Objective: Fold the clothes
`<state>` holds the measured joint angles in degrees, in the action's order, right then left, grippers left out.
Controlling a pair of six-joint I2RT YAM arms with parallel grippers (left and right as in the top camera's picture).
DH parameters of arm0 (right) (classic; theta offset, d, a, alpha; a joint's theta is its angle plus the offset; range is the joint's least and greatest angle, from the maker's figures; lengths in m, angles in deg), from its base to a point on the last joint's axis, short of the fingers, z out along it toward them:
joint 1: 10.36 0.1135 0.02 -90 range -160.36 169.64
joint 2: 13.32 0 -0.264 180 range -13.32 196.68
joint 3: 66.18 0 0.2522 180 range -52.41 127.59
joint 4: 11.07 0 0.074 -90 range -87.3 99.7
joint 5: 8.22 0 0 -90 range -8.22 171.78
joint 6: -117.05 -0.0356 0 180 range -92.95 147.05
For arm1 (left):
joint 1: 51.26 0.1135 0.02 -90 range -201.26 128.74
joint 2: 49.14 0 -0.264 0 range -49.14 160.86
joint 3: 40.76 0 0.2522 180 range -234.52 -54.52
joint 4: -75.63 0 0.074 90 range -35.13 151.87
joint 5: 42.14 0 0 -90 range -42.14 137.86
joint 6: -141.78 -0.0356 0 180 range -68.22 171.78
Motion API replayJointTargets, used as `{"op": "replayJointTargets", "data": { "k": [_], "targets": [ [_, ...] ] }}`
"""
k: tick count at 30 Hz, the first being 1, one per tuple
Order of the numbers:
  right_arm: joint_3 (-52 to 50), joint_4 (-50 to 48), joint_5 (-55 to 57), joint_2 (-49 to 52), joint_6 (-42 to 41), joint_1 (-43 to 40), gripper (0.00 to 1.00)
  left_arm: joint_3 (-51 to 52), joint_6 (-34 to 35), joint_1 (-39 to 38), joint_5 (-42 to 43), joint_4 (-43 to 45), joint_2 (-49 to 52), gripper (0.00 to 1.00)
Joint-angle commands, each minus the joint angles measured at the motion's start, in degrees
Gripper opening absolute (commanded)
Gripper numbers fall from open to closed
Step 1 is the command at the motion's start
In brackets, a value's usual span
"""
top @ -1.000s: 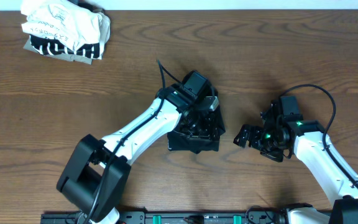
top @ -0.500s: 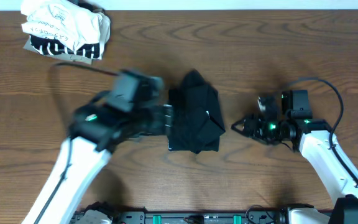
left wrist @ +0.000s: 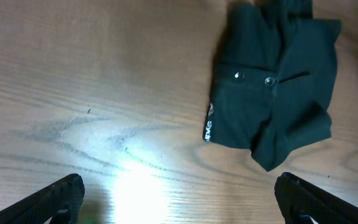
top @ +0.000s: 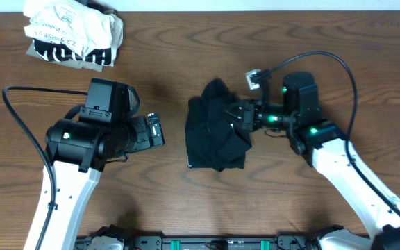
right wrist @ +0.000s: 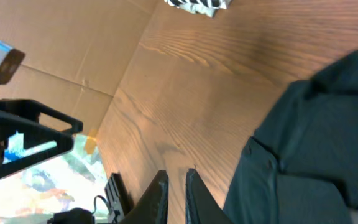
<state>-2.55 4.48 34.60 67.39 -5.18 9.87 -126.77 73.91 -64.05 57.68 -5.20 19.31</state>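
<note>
The black shirt (top: pixel 216 132) lies as a small crumpled folded bundle at the middle of the table. It also shows in the left wrist view (left wrist: pixel 278 81) and the right wrist view (right wrist: pixel 316 143). My left gripper (top: pixel 157 130) is open and empty, a short way left of the shirt and apart from it; its fingers (left wrist: pixel 182 205) are spread wide over bare wood. My right gripper (top: pixel 242 117) sits over the shirt's right edge. Its fingers (right wrist: pixel 176 186) are shut with only a thin gap, nothing between them, beside the cloth.
A white folded bundle with black lettering (top: pixel 71 35) lies at the far left corner, and its edge shows in the right wrist view (right wrist: pixel 197 3). The wooden table (top: pixel 311 55) surrounds the shirt. A black cable (top: pixel 9 104) loops left of the left arm.
My left arm has pulled back to the left off the shirt and now holds nothing. My right arm has moved up and left to the shirt's right edge.
</note>
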Motion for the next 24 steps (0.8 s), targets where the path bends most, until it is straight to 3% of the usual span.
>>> {"op": "replayJointTargets", "data": {
  "k": [1,6,11,20,24],
  "targets": [
    [0.7,-2.6,-0.5,6.0,-3.1,1.6,0.09,-0.7,-0.1,0.2,-1.1,-0.9,0.4,0.99],
    [0.7,-8.3,-5.0,16.7,-4.1,1.7,0.06,-0.7,-0.1,0.2,-1.1,-1.7,0.4,0.99],
    [0.7,-5.8,-4.0,22.9,-3.1,-0.1,0.07,-0.7,-0.2,0.2,-1.1,-2.8,0.4,0.99],
    [0.7,13.5,8.6,24.9,6.5,-5.8,0.08,-0.7,-0.2,0.2,-1.1,-2.8,0.4,0.99],
    [0.9,16.5,6.5,24.6,8.4,-8.8,0.06,-0.7,-0.2,0.2,-1.1,-2.7,0.4,0.99]
  ]
}}
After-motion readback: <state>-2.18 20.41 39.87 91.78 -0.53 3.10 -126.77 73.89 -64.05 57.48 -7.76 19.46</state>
